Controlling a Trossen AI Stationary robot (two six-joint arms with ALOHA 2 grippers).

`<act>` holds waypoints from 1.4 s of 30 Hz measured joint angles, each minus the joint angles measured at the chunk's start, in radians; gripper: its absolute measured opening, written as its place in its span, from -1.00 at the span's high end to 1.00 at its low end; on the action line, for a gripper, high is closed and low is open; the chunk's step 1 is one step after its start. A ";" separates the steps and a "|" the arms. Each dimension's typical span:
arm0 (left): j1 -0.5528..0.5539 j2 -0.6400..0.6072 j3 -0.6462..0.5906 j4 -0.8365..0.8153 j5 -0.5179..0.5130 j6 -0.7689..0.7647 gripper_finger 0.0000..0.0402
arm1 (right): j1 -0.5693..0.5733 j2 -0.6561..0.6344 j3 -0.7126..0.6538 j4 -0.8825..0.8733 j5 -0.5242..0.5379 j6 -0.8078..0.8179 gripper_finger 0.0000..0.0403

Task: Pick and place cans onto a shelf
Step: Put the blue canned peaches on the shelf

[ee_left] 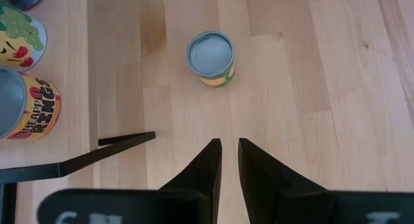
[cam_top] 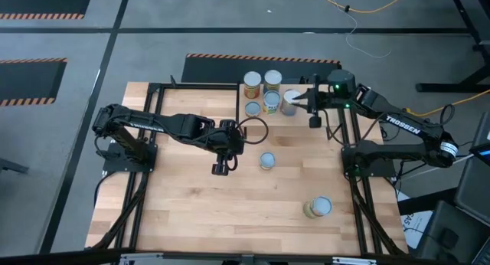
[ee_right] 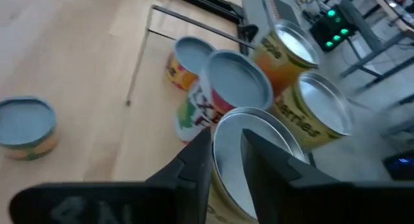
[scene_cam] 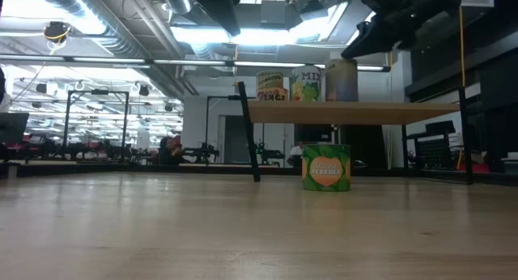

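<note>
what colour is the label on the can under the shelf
Green label with an orange patch on the can, clearest in the low view.

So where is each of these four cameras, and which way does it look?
High: overhead, straight down; both arms, shelf, cans.
Low: table height, looking level; shelf board, green can, no gripper clearly.
Left wrist: past the left gripper at a lone can.
Right wrist: past the right gripper, over shelved cans.
Shared: that lone can shows overhead too.
</note>
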 joint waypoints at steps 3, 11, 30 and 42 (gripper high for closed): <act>0.000 0.000 0.000 0.000 0.000 0.000 0.78 | 0.000 0.000 0.000 0.004 0.015 0.000 0.56; 0.000 -0.014 0.000 -0.004 -0.043 0.047 0.78 | 0.002 -0.003 0.000 0.007 0.015 0.000 0.56; 0.058 -0.603 -0.592 0.475 -0.066 0.082 0.78 | -0.025 -0.129 0.002 -0.002 0.095 0.001 0.56; 0.177 -0.702 -0.968 0.953 -0.052 0.089 0.78 | -0.035 -0.074 0.299 -0.286 0.091 0.045 0.56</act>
